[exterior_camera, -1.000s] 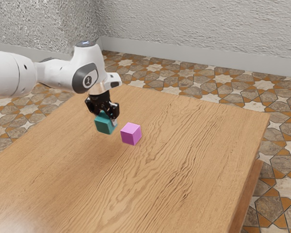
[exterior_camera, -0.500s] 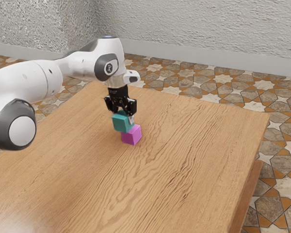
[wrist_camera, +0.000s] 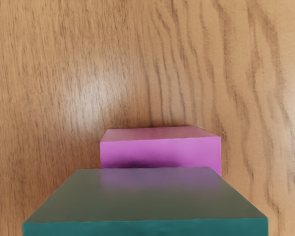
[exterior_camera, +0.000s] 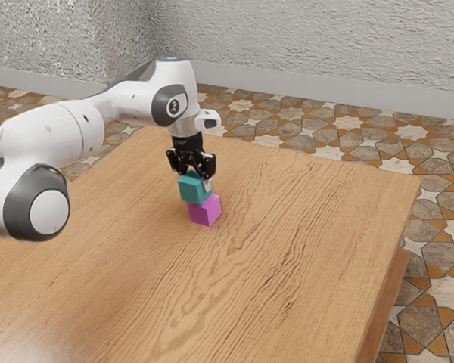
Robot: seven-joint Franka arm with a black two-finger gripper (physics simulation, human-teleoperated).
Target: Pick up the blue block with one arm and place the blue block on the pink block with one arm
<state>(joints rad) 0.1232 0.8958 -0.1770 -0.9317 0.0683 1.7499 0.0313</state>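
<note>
**Blue block, position.** The blue block (exterior_camera: 194,189), rendered teal, is held just above the pink block (exterior_camera: 205,212) near the middle of the wooden tabletop (exterior_camera: 303,249). In the exterior view its underside is still slightly above the pink block's top face. It is offset toward the exterior view's left, so it overhangs on that side and leaves a strip of the pink top bare on the other. Its weight does not yet rest on the pink block.

**Blue block, orientation.** The block is a cube with visibly equal sides, so no long axis can be identified. It stands upright with its top face level. In the wrist view the blue block (wrist_camera: 147,201) lies directly under the hand. Its far edge runs parallel to the near edge of the pink block (wrist_camera: 160,147), so the two are square to one another. A dark shadow falls on the pink top face beside it, and the tabletop (wrist_camera: 64,73) grain surrounds both.

**Arm and hand pose.**
- The white arm (exterior_camera: 98,125) enters from the exterior view's left and bends down at the wrist.
- The black hand (exterior_camera: 194,176) points straight down over the blocks.
- The fingers (exterior_camera: 207,171) flank the upper part of the blue block on two opposite sides and pinch it.
</note>
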